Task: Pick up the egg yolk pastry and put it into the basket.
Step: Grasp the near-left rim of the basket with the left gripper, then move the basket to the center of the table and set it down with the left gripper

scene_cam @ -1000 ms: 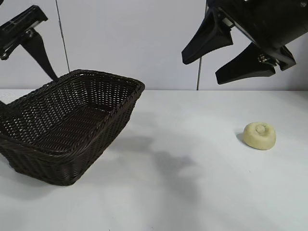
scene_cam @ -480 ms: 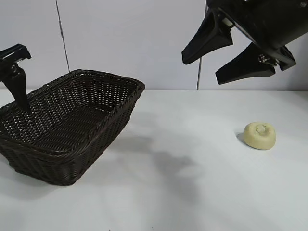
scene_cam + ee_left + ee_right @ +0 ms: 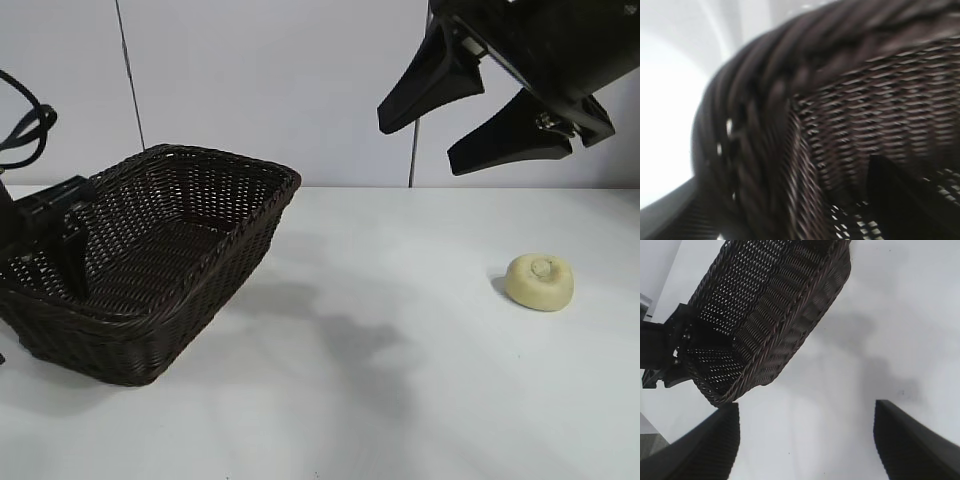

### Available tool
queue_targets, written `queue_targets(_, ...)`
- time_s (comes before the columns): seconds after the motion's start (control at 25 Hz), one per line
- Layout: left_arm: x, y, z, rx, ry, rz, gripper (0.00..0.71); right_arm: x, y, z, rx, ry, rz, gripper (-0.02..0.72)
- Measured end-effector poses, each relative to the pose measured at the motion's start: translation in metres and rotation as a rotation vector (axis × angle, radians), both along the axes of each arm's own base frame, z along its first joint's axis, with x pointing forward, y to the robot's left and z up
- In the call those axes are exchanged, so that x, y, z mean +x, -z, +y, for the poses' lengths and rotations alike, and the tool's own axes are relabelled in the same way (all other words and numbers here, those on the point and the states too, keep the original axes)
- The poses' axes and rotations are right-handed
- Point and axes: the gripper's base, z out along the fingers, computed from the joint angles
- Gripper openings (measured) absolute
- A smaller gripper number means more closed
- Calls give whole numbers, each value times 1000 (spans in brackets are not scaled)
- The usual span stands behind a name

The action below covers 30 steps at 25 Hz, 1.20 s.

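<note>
The egg yolk pastry [image 3: 540, 282] sits on the white desk [image 3: 400, 400], on the right side, well apart from the basket [image 3: 150, 260] at the left. The basket is dark woven wicker with a braided rim and holds no pastry. The left pincer [image 3: 62, 250] is at the basket's left end, its fingers spread wide, one finger inside the basket against the woven wall. The right pincer [image 3: 480, 105] hangs high above the desk, up and to the left of the pastry, its two fingers standing wide apart and holding nothing.
</note>
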Motion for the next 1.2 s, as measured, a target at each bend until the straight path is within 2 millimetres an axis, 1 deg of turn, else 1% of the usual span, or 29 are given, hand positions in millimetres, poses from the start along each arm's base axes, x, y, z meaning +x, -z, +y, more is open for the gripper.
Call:
queue_targets(0.12, 1, 2, -1, -15, -17, -2, 423, 0, 0, 0, 0, 0, 0, 538)
queue_targets(0.28, 1, 2, -3, -33, -36, 4, 221, 0, 0, 0, 0, 0, 0, 538)
queue_targets(0.36, 3, 2, -3, -49, -65, -8, 141, 0, 0, 0, 0, 0, 0, 538)
queue_targets(0.4, 4, 2, -3, -53, -69, -18, 114, 0, 0, 0, 0, 0, 0, 538)
queue_targets(0.52, 3, 0, -4, -57, -65, -12, 104, 0, 0, 0, 0, 0, 0, 538)
queue_targets(0.64, 2, -8, -2, -67, -68, -25, 103, 0, 0, 0, 0, 0, 0, 538)
queue_targets(0.76, 0, -19, 5, -67, -48, -43, 103, 0, 0, 0, 0, 0, 0, 538)
queue_targets(0.84, 1, -25, 10, -66, -6, -46, 103, 0, 0, 0, -1, 0, 0, 538)
queue_targets(1.04, 13, -42, 20, -86, 214, -90, 103, 0, 0, 0, -1, 0, 0, 538)
queue_targets(1.2, 27, -60, 20, -85, 437, -148, 103, 0, 0, 0, -1, 0, 0, 538)
